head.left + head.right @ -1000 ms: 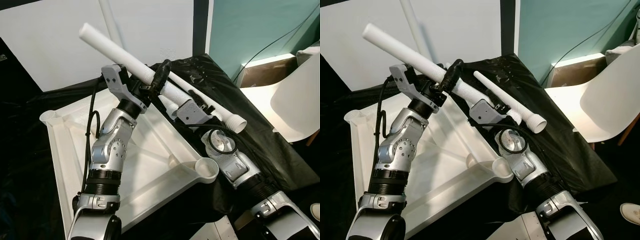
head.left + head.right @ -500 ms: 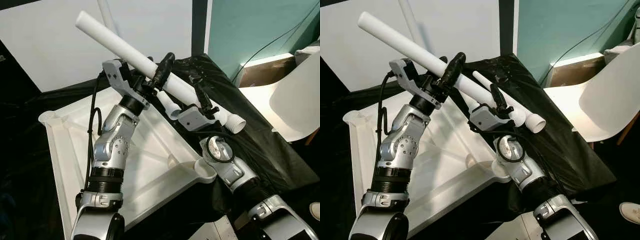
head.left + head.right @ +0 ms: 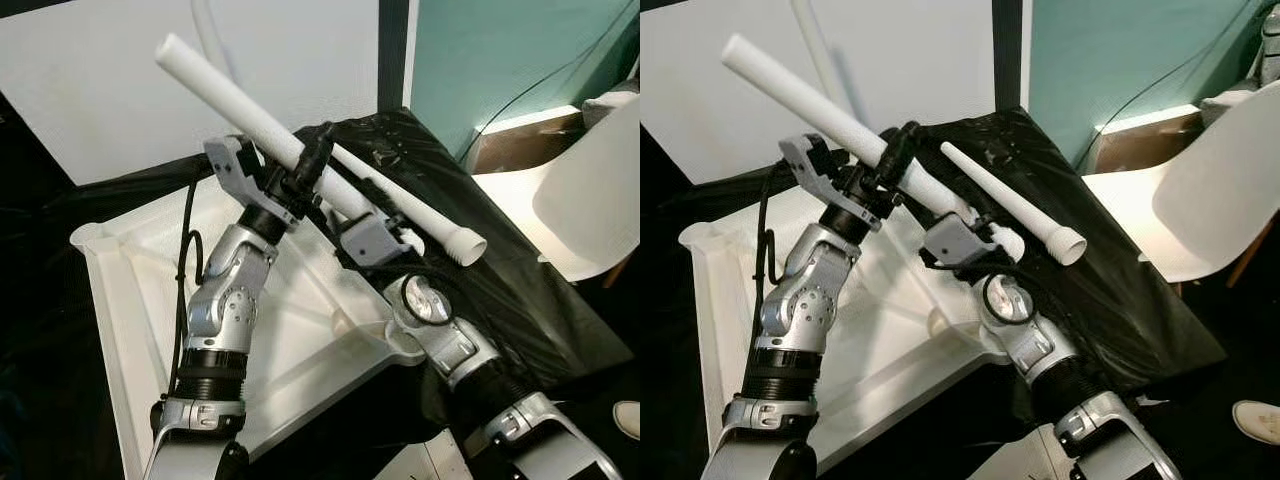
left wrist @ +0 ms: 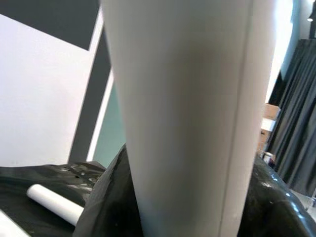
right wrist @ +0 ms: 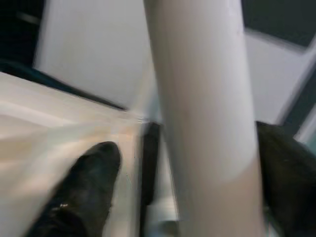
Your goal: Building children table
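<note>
Left hand (image 3: 308,165) was raised above the tabletop, fingers clamped round a long white leg (image 3: 235,95). The leg ran tilted through the grip, its free end up and away to the hand's left, its lower end down toward the right hand (image 3: 350,212). In the left wrist view the leg (image 4: 185,108) passed between the black fingers (image 4: 106,197).

Right hand sat just below and right of the left one, at the lower end of the same leg. The right wrist view had the leg (image 5: 207,123) running between its black fingers (image 5: 84,192), one each side. Whether they actually gripped it: can't tell.

Just beyond the right hand, a second white leg (image 3: 410,212) lay on the black sheet (image 3: 520,290), wide flared end pointing away to the hand's right. It was apart from both hands.

Under both arms: the white tabletop (image 3: 130,310), upside down on the sheet-covered surface, ribs up, with round leg sockets at its corners. One socket (image 3: 402,343) sat right beside the right forearm.

Further right, a white chair (image 3: 590,200). Behind, a white wall panel (image 3: 100,90) and a teal wall (image 3: 500,50).
</note>
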